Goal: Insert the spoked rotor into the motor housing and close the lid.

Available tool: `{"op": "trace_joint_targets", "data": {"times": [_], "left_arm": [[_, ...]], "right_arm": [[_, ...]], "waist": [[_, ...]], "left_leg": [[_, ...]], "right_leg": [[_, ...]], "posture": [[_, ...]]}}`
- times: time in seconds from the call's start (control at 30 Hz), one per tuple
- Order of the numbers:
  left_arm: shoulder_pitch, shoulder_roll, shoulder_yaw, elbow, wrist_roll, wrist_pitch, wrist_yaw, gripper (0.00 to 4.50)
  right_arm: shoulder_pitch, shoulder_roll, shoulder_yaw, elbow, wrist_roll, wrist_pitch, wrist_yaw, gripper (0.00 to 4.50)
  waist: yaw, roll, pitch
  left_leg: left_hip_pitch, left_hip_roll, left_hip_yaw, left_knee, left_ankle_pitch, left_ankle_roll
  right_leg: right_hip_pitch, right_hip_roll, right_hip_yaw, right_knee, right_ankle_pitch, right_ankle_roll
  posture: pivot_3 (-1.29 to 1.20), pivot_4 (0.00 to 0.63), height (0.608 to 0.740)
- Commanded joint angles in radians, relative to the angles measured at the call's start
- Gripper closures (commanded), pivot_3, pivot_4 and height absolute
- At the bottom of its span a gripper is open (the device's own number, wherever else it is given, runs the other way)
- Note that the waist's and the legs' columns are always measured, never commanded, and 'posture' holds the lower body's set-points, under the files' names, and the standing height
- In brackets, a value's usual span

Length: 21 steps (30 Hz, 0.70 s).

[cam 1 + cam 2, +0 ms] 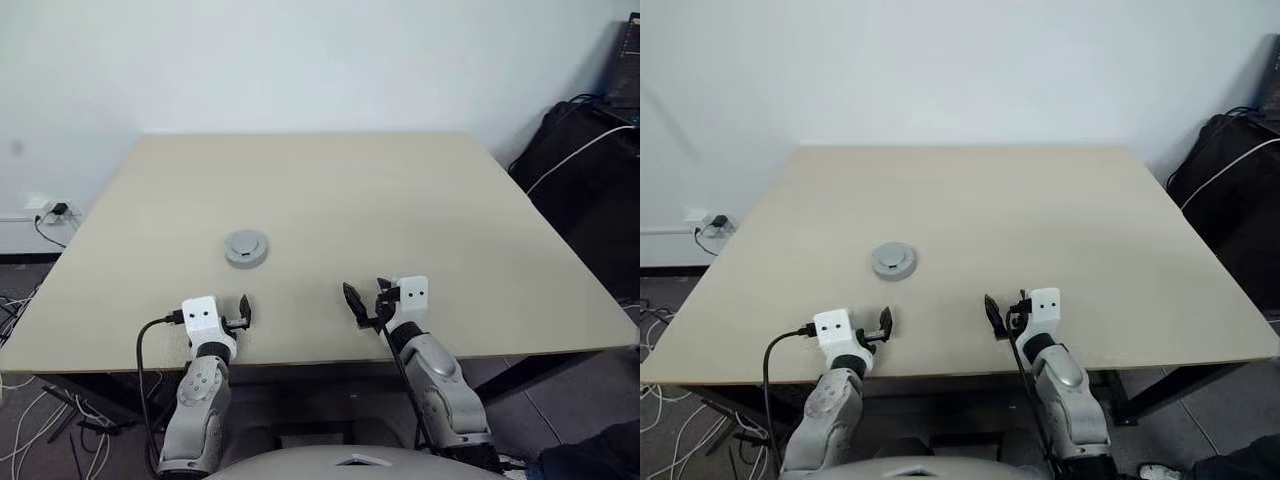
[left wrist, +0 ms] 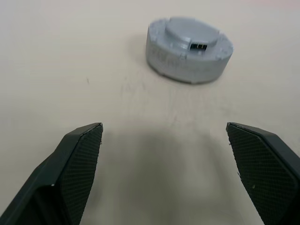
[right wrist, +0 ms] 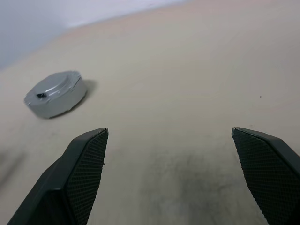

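Left wrist view shows the lid (image 2: 189, 48) seated, assembly apparently closed on the bench (image 1: 400, 200); both end effectors, left (image 1: 243, 313) and right (image 1: 368, 298), spread empty; nothing remains but retreat.

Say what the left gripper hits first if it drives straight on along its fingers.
Most likely the lid, the closed grey disc on the table. In the left wrist view it lies ahead, between the lines of the open left gripper. With the gripper angled slightly down, it might touch the tabletop first; depth is unclear.
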Motion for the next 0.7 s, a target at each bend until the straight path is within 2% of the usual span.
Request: {"op": "trace_joint_targets", "data": {"times": [0.03,0.2,0.47,0.57,0.7], "left_arm": [[-0.028,0.004,-0.032,0.028,0.104,-0.125,0.027,0.04],[-0.042,0.016,-0.042,0.074,0.216,-0.253,0.079,0.04],[-0.042,0.001,-0.031,0.101,0.215,-0.327,0.067,0.04],[-0.043,-0.003,-0.033,0.104,0.217,-0.334,0.064,0.04],[-0.052,-0.008,-0.028,0.112,0.215,-0.346,0.063,0.04]], "right_arm": [[0.009,0.024,-0.038,-0.005,-0.017,-0.090,-0.045,0.00],[0.035,0.048,-0.053,-0.018,-0.054,-0.178,-0.089,0.00],[0.063,0.035,-0.078,0.000,-0.195,-0.366,-0.198,0.00],[0.076,0.039,-0.088,0.041,-0.211,-0.469,-0.213,0.00],[0.072,0.068,-0.100,0.081,-0.173,-0.508,-0.222,0.00]], "waist": [[0.004,0.000,0.001],[0.007,0.000,0.003],[0.007,0.000,0.003],[0.006,0.000,0.003],[0.006,-0.001,0.003]], "left_leg": [[0.000,0.000,0.000,0.000,0.000,0.000],[0.000,0.000,0.000,0.000,-0.001,0.003],[0.000,0.002,0.001,0.000,-0.002,0.005],[0.000,0.000,0.001,0.000,-0.002,0.005],[0.001,0.000,0.001,0.000,-0.002,0.005]], "right_leg": [[0.000,0.000,0.000,0.000,0.000,0.000],[0.000,0.000,0.000,-0.001,0.000,0.000],[0.000,0.000,0.000,0.000,0.000,0.000],[0.000,0.000,0.000,0.000,0.000,0.000],[0.001,0.000,0.000,0.000,0.000,0.000]], "posture": [[0.00,0.000,0.740],[0.00,0.000,0.740],[0.00,0.000,0.740],[0.00,0.000,0.740],[0.00,0.000,0.740]]}}
